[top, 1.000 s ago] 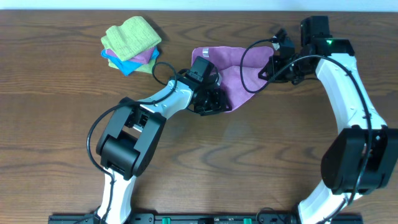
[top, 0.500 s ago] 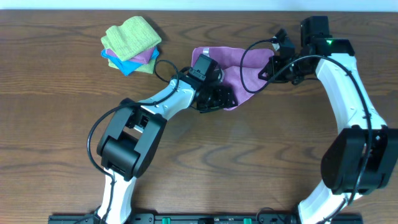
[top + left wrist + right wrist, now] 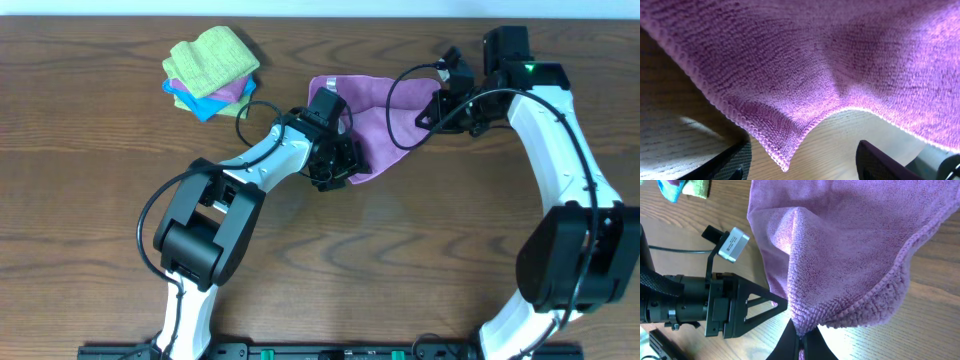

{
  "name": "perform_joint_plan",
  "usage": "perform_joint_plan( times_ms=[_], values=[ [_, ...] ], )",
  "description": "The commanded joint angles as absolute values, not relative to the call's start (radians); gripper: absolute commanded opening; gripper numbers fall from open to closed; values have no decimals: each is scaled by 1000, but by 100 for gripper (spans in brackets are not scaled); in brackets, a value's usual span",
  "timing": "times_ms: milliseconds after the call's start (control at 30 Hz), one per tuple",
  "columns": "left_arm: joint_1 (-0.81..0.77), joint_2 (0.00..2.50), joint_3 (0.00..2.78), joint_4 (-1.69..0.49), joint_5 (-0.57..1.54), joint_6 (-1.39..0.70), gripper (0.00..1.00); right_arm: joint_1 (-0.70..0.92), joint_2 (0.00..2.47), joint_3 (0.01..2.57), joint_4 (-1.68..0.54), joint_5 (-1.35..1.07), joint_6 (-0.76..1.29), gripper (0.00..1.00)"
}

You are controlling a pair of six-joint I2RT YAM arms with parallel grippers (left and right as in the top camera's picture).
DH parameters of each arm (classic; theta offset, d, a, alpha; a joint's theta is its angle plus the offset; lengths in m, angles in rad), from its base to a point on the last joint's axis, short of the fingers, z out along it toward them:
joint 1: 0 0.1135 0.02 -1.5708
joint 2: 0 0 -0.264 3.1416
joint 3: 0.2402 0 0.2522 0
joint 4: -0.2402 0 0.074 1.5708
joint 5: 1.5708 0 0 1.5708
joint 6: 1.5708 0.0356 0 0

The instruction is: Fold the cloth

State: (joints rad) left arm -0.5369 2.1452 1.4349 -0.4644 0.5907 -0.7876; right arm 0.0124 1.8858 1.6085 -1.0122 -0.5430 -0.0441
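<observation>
The lilac-purple cloth [image 3: 380, 115] lies partly lifted on the wooden table, with its small white tag [image 3: 328, 85] at the far left edge. My right gripper [image 3: 440, 97] is shut on the cloth's right corner; in the right wrist view its fingertips [image 3: 799, 339] pinch a bunched fold of the cloth [image 3: 840, 245]. My left gripper [image 3: 333, 167] is at the cloth's lower left edge. In the left wrist view the cloth [image 3: 805, 60] fills the top, and one corner hangs between my open left gripper's [image 3: 802, 167] fingers, untouched.
A stack of folded cloths [image 3: 210, 68], lime-green on top with pink and blue beneath, sits at the far left of the table. Its edge shows in the right wrist view [image 3: 677, 186]. The left arm's black gripper body [image 3: 715, 305] lies next to the cloth.
My left gripper turned a little and opened wider at the cloth's lower edge. The right gripper has kept its hold and not moved.
</observation>
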Motion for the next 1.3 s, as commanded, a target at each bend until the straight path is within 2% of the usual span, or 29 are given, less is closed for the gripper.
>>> perform_joint_plan(
  times_ms=[0,400,767,833,900,967,1100,1167,1233,1267],
  values=[
    [-543,2271,1343,-513,404,-877,69,15,1889,1614,-1013,-558,-39,1],
    [-575,2318,1343,-458,398,-1016,68,15,1889,1614,-1013,-558,-38,2],
    [-577,2337,1343,-334,453,-1023,64,15,1889,1614,-1013,-558,-39,2],
    [-577,2337,1343,-335,448,-1021,57,15,1889,1614,-1013,-558,-39,1],
    [-577,2337,1343,-335,445,-1010,40,15,1889,1614,-1013,-558,-39,2],
    [-577,2337,1343,-335,445,-979,30,15,1889,1614,-1013,-558,-38,1],
    [-577,2337,1343,-338,445,-891,26,15,1889,1614,-1014,-558,-38,2],
    [-577,2337,1343,-345,445,-848,19,15,1889,1614,-1014,-558,-38,2],
    [-577,2337,1343,-363,446,-804,6,15,1889,1614,-1014,-558,-38,1],
    [-576,2337,1343,-371,446,-783,6,15,1889,1614,-1014,-558,-38,1]
  ],
)
